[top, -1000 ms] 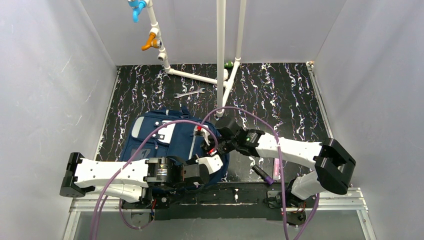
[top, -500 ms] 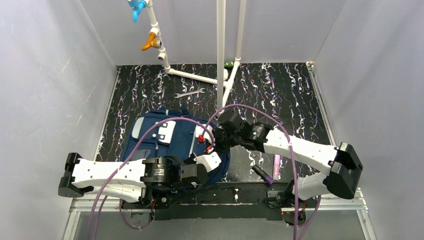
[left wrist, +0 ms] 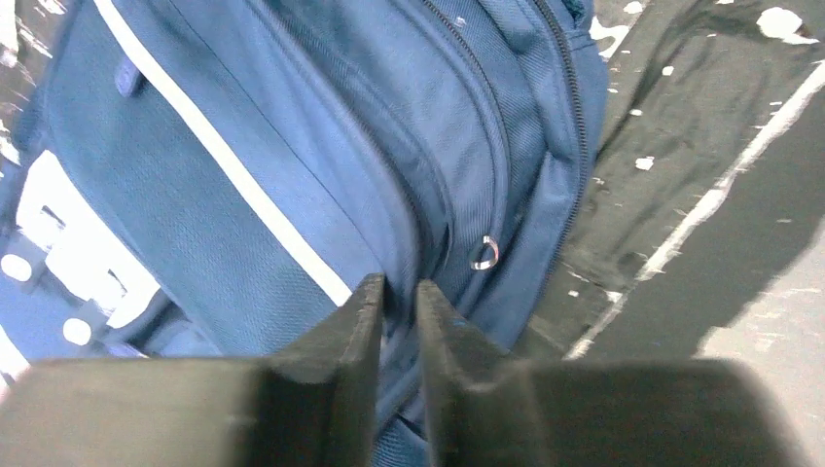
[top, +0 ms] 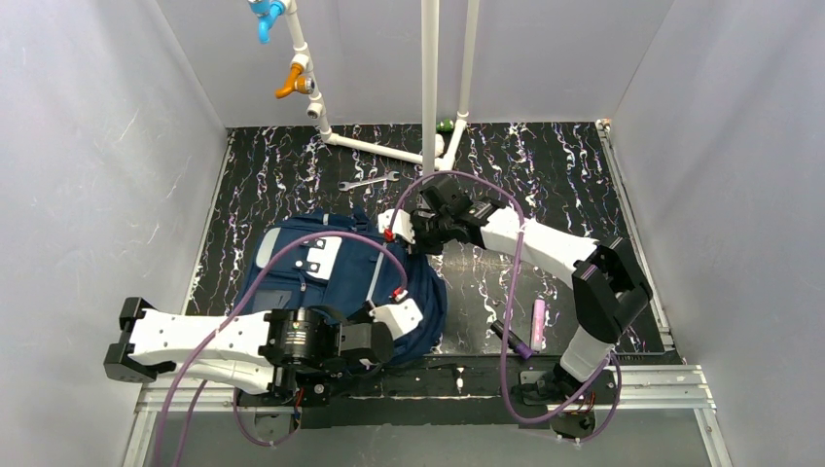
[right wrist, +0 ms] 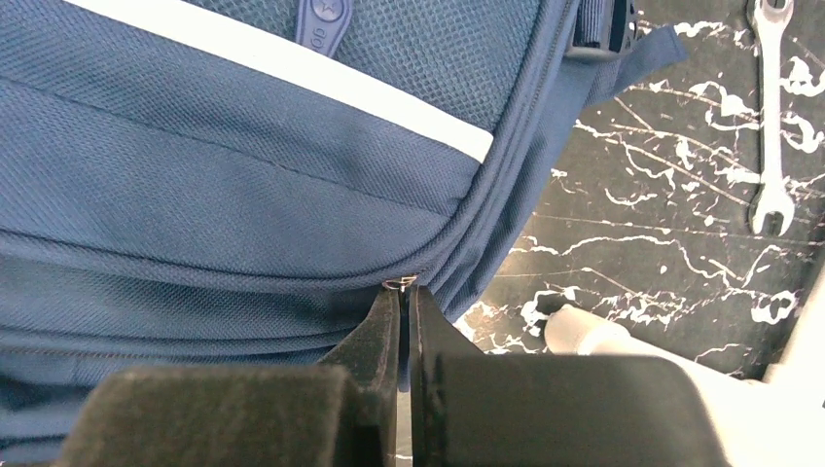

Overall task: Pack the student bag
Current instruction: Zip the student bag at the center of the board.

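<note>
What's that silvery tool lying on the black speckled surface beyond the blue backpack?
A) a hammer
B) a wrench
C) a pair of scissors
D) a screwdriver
B: the wrench is a slim metal bar with a forked jaw end, lying flat on the table, apart from the backpack.

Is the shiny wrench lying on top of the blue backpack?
No, the wrench lies on the black marbled table, beyond the student bag and apart from it.
</note>
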Controlling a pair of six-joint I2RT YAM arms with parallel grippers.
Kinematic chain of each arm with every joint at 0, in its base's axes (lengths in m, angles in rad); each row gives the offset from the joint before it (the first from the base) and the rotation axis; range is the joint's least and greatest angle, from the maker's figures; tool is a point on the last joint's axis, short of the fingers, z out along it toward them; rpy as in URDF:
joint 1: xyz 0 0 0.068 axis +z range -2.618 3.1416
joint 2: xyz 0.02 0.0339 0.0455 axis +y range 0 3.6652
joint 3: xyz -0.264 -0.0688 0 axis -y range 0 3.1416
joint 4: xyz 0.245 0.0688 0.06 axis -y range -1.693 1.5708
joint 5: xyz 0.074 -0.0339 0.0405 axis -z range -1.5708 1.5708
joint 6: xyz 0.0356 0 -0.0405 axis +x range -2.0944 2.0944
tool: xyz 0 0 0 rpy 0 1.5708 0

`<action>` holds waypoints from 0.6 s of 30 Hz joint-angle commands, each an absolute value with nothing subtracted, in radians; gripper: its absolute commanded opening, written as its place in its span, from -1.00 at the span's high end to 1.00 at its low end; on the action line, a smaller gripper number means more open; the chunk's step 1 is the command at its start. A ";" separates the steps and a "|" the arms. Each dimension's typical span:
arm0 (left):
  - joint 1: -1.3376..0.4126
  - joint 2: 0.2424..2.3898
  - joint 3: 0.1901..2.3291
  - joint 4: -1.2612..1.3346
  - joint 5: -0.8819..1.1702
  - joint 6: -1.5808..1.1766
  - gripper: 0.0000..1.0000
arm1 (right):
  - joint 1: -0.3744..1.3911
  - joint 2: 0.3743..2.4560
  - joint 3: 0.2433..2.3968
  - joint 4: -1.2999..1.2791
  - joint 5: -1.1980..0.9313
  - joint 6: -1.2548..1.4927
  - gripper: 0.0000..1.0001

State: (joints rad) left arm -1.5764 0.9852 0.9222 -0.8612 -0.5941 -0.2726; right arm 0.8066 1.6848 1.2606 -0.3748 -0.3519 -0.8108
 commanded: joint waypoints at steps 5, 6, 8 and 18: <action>-1.600 0.724 0.883 -0.562 -0.590 -0.231 -0.21 | 0.768 1.612 1.255 -0.425 -0.550 -0.754 0.97; -1.600 0.715 0.849 -0.445 -0.638 -0.219 -0.27 | 0.768 1.587 1.219 -0.378 -0.582 -0.714 0.97; -1.600 0.758 0.809 -0.277 -0.779 -0.182 -0.36 | 0.768 1.527 1.143 -0.265 -0.610 -0.618 0.97; -1.463 1.178 0.906 -0.318 -1.119 -0.343 -0.59 | 0.768 1.543 1.187 -0.235 -0.659 -0.510 0.97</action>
State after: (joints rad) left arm -1.5131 1.1538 0.8780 -0.2481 -0.9501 -0.1932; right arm 0.7658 1.5528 1.1389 -0.2848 -0.5835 -0.5758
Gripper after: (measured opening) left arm 0.793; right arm 0.054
